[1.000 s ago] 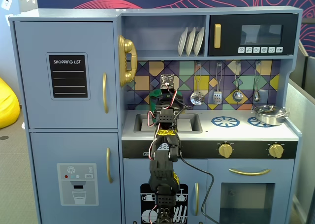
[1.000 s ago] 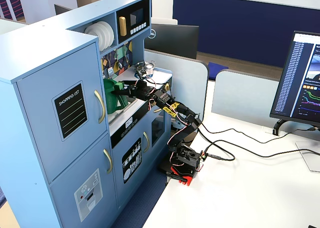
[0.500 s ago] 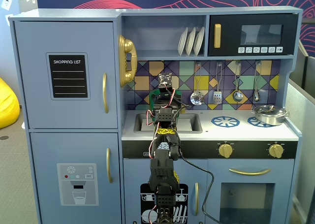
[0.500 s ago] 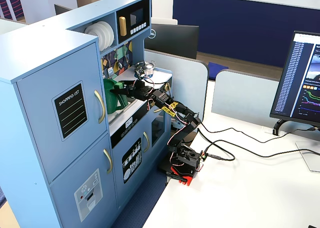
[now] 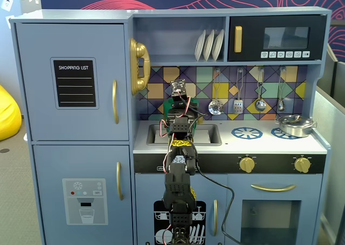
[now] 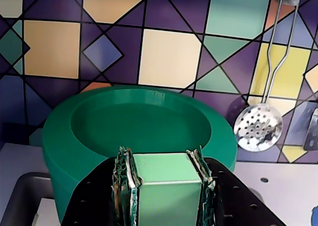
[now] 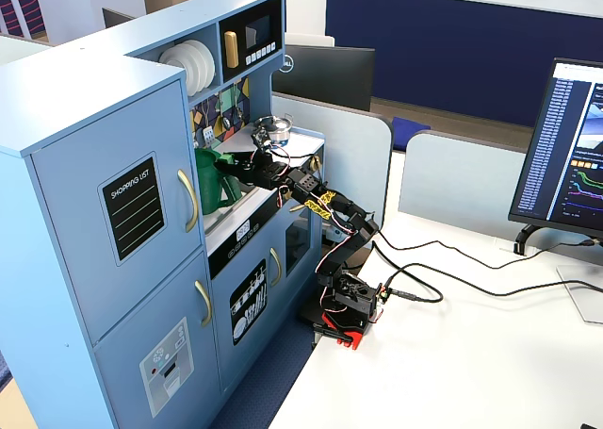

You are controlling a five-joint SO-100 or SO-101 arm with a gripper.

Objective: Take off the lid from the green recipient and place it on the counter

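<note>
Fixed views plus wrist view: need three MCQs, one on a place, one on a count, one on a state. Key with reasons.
1. Where is the silver pot?
A. In the sink
B. On the shelf beside the microwave
C. On the counter, over the right-hand burner ring in a fixed view

2. How many white plates stand on the upper shelf?
A. Three
B. One
C. Six

3. What is the gripper doing?
A. Hanging open over the burners
B. Closed on the tab of the green lid
C. Holding the hanging skimmer

Key:
1 C: the pot sits at the far right of the counter on the blue ring.
2 A: three plates stand side by side.
3 B: the wrist view shows both fingers pressed against the tab's sides.
</note>
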